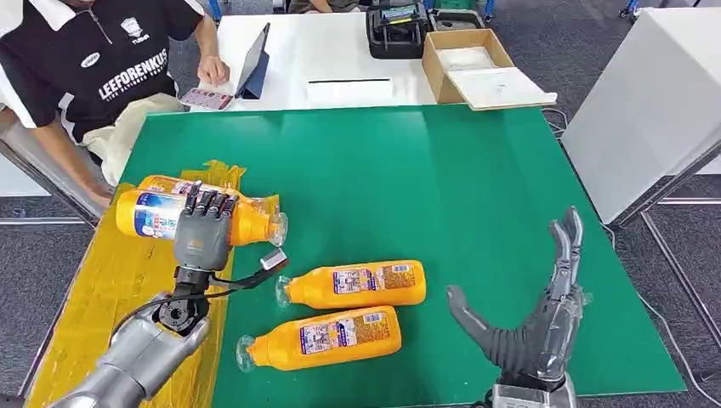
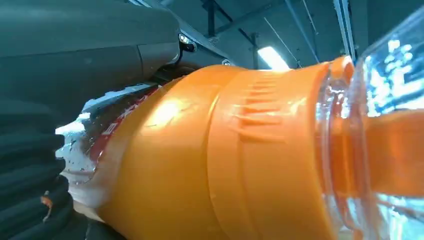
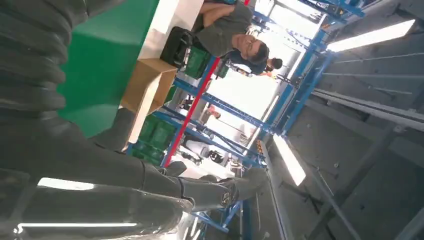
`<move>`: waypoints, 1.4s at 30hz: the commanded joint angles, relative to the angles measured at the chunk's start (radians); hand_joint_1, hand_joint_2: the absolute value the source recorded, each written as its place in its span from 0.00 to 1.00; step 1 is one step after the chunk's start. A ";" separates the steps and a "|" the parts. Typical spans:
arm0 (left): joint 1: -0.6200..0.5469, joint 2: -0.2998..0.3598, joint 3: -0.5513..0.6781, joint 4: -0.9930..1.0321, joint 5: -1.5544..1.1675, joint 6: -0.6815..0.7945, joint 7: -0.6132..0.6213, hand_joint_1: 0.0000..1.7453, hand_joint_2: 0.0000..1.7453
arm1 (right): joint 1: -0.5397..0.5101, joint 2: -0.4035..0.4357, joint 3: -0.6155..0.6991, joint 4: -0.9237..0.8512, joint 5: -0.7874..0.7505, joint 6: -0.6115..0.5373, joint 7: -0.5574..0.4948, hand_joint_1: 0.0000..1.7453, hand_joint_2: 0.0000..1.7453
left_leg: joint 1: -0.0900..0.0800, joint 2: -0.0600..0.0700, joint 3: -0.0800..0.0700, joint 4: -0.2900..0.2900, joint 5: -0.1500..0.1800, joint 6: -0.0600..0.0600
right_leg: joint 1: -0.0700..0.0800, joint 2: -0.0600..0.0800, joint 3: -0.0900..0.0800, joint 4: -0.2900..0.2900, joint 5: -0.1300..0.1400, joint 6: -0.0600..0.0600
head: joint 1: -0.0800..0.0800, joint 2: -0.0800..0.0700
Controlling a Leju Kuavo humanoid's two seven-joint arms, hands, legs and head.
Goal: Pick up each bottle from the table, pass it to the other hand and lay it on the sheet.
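Note:
My left hand (image 1: pixel 202 229) grips an orange bottle (image 1: pixel 153 214) lying sideways over the yellow sheet (image 1: pixel 119 280) at the table's left edge; up close, the same bottle (image 2: pixel 240 160) shows its orange body and clear neck. A second orange bottle (image 1: pixel 170 184) lies on the sheet just behind it. Two more orange bottles lie on the green mat, one (image 1: pixel 357 285) near the middle and one (image 1: pixel 327 337) closer to me. My right hand (image 1: pixel 544 314) hovers open over the mat's near right part, fingers spread and pointing up, holding nothing.
A person in a black shirt (image 1: pixel 93 59) sits at the far left beside a tablet (image 1: pixel 255 64). A cardboard box (image 1: pixel 472 68) and a black case (image 1: pixel 395 34) stand on the white table behind the green mat (image 1: pixel 408 170).

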 commanded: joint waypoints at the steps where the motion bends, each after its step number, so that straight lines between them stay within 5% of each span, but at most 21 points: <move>1: -0.066 -0.055 0.106 0.188 0.001 0.003 -0.024 1.00 1.00 | -0.037 0.019 -0.043 0.059 -0.001 0.026 -0.006 0.00 1.00 | 0.000 -0.001 0.006 0.000 -0.001 -0.003 | 0.000 -0.003 0.006 0.000 -0.001 0.000 | 0.000 0.000; 19: -0.095 -0.120 0.233 0.258 0.001 -0.160 -0.059 1.00 1.00 | -0.034 0.037 -0.074 0.043 0.040 0.071 0.014 0.00 1.00 | 0.000 -0.001 0.003 0.000 0.000 -0.002 | 0.000 -0.003 0.003 0.000 -0.001 0.000 | 0.000 0.000; 20: -0.097 -0.123 0.233 0.261 0.001 -0.174 -0.056 0.87 1.00 | -0.032 0.036 -0.076 0.045 0.041 0.071 0.015 0.00 1.00 | -0.001 -0.002 0.004 0.000 -0.001 -0.003 | 0.000 -0.005 0.005 0.001 -0.002 0.000 | 0.000 0.000; 21: -0.099 -0.123 0.231 0.265 0.001 -0.187 -0.053 0.06 1.00 | -0.028 0.036 -0.076 0.047 0.043 0.071 0.015 0.00 1.00 | 0.000 -0.002 0.003 0.000 -0.001 -0.002 | 0.000 -0.004 0.004 0.000 -0.001 0.000 | 0.000 0.000; 22: -0.099 -0.123 0.230 0.266 0.001 -0.191 -0.051 0.00 1.00 | -0.026 0.037 -0.076 0.047 0.043 0.071 0.014 0.00 1.00 | 0.000 -0.002 0.005 0.000 -0.001 -0.003 | 0.000 -0.005 0.005 0.000 -0.002 0.000 | 0.000 0.000; 42: -0.099 -0.124 0.238 0.248 0.001 -0.313 -0.026 0.00 1.00 | -0.015 0.053 -0.076 0.039 0.066 0.089 0.030 0.00 1.00 | 0.000 -0.001 0.002 0.000 0.000 -0.001 | 0.000 -0.003 0.002 0.000 -0.001 0.000 | 0.000 0.000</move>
